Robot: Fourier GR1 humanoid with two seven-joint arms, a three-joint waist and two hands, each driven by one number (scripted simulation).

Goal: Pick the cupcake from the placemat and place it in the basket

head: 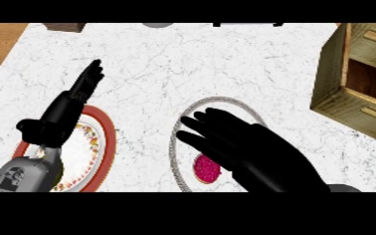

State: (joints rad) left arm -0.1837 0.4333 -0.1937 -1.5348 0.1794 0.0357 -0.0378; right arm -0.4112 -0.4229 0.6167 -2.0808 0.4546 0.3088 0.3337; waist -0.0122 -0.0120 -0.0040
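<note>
Hovering over the round grey-rimmed placemat (178,129), the right robot hand (253,152) spreads its fingers, open and holding nothing, with its palm covering much of the mat. The cupcake (208,168) sits on the near part of that mat, its pink-red top peeking out just under and beside the palm; whether the hand touches it cannot be told from here.

A cupcake is likely light and soft, with a topping that smears and a crumbly body that gives under a squeeze, so the sensible hold is low on the sides, around the wrapper, thumb on one flank and fingers on the other, keeping off the top.

The left robot hand (70,109) rests over a red-rimmed plate (106,139) at the left, fingers straight and pointing up the table (183,64), empty as well. The wooden basket (345,79) stands at the far right edge, well apart from the mat. Between mat and basket the marble shows nothing in the way, so the carry looks unobstructed; the basket's near wall is the one thing the cupcake must be lifted over.
</note>
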